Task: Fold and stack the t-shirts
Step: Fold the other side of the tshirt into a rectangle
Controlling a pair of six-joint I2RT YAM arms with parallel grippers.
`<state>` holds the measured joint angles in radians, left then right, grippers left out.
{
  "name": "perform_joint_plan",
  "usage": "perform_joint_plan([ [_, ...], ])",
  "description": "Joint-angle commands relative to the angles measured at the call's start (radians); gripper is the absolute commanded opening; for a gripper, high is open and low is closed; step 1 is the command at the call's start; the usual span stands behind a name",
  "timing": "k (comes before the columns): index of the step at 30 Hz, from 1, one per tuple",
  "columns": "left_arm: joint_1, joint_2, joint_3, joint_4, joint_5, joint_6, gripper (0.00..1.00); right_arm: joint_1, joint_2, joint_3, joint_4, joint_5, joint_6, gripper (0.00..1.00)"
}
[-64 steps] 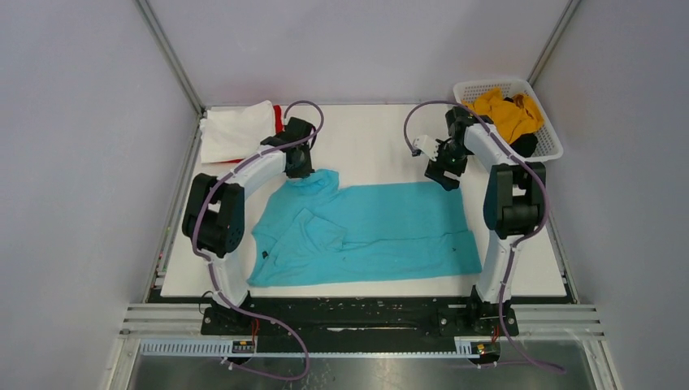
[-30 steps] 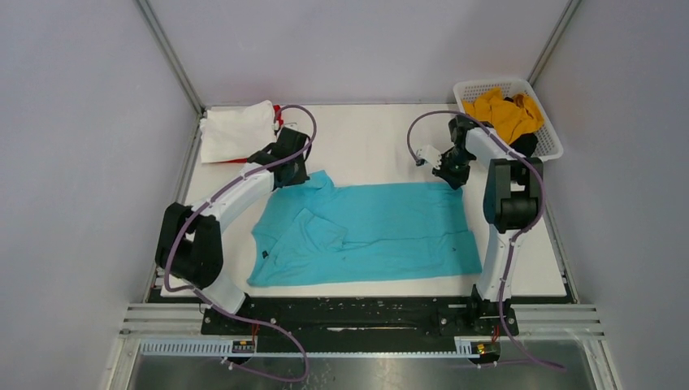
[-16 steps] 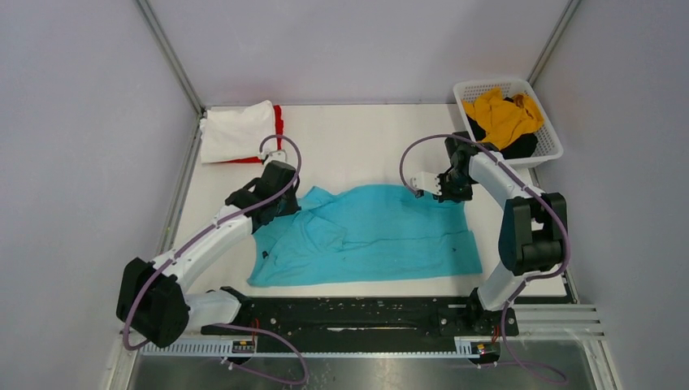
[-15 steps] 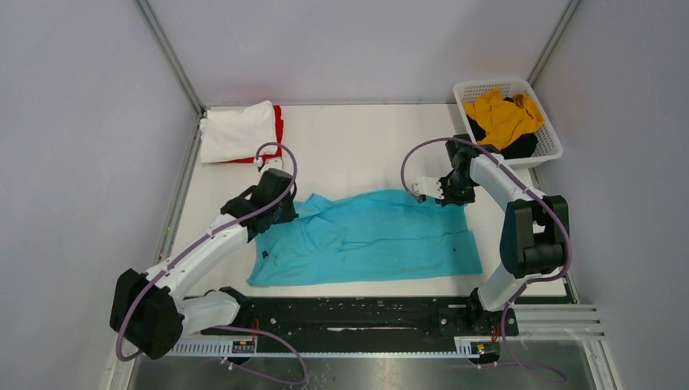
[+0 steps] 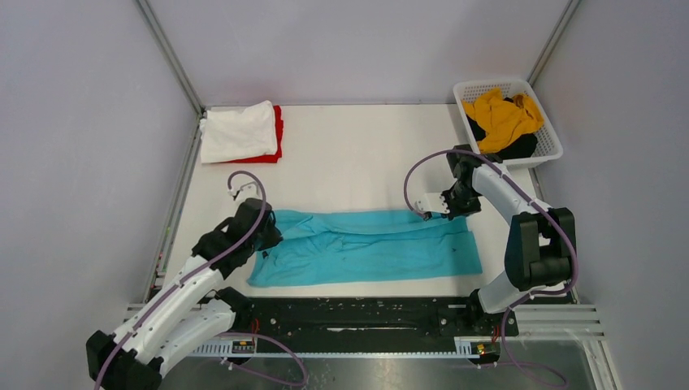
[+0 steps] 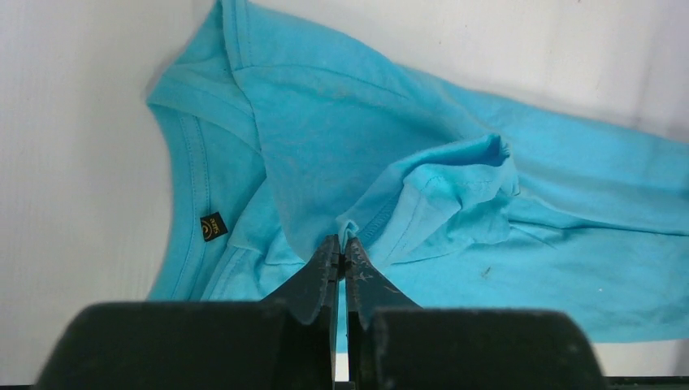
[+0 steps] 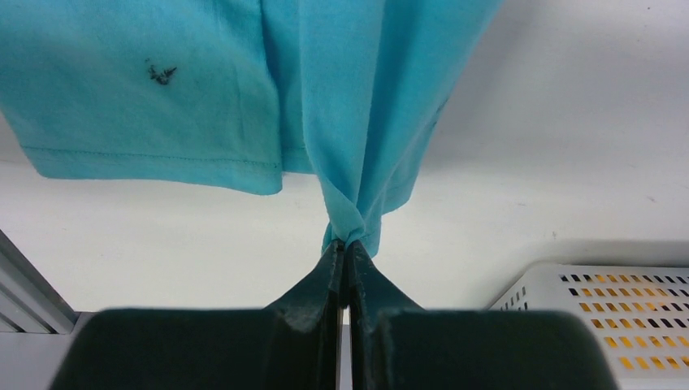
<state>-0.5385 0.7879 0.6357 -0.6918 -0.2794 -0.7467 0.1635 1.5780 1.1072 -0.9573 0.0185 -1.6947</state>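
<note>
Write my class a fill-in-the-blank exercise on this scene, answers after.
The left gripper and right gripper both pinch the turquoise t-shirt; neither is ____.
The white t-shirt lies on the red t-shirt, at the table's far ____ corner.
The mustard-yellow t-shirt and black t-shirt lie in the ____.
Missing: open; left; basket.

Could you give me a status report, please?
Left gripper and right gripper shut on turquoise shirt. Far edge lifted, mid-fold. Nothing in the way.
</note>
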Motion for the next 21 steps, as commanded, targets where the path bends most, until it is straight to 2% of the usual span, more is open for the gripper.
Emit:
perform_joint_plan([
  [1, -0.004, -0.082, 0.004, -0.041, -0.03, -0.059, 0.0, 0.007, -0.029, 0.0, 0.018, 0.027, -0.017, 0.0],
  [8, -0.014, -0.097, -0.054, -0.063, 0.044, -0.134, 0.0, 0.008, -0.043, -0.035, 0.029, 0.046, -0.032, 0.05],
  [11, -0.032, -0.119, -0.107, -0.073, 0.081, -0.197, 0.0, 0.008, -0.051, -0.061, 0.001, 0.043, -0.056, 0.18],
  [12, -0.038, -0.131, -0.12, -0.094, 0.074, -0.221, 0.0, 0.008, -0.052, -0.069, -0.008, 0.044, -0.063, 0.3],
  [13, -0.042, -0.143, -0.13, -0.121, 0.07, -0.246, 0.06, 0.009, -0.058, -0.076, -0.014, 0.049, -0.07, 0.42],
  [14, -0.046, -0.16, -0.139, -0.143, 0.076, -0.265, 0.18, 0.008, -0.063, -0.077, -0.02, 0.056, -0.073, 0.56],
  [16, -0.053, -0.192, -0.148, -0.168, 0.108, -0.287, 0.37, 0.009, -0.072, -0.065, -0.028, 0.065, -0.064, 0.68],
  [18, -0.06, -0.225, -0.142, -0.177, 0.132, -0.288, 0.64, 0.01, -0.094, -0.044, -0.047, 0.049, -0.053, 0.76],
  [19, -0.062, -0.244, -0.134, -0.174, 0.136, -0.283, 0.82, 0.012, -0.116, -0.031, -0.067, 0.019, -0.05, 0.9],
  [20, -0.065, -0.255, -0.123, -0.157, 0.141, -0.268, 0.94, 0.013, -0.136, -0.017, -0.086, -0.006, -0.049, 0.98],
  [21, -0.066, -0.261, -0.112, -0.129, 0.147, -0.247, 0.98, 0.014, -0.161, -0.003, -0.104, -0.045, -0.048, 0.99],
])
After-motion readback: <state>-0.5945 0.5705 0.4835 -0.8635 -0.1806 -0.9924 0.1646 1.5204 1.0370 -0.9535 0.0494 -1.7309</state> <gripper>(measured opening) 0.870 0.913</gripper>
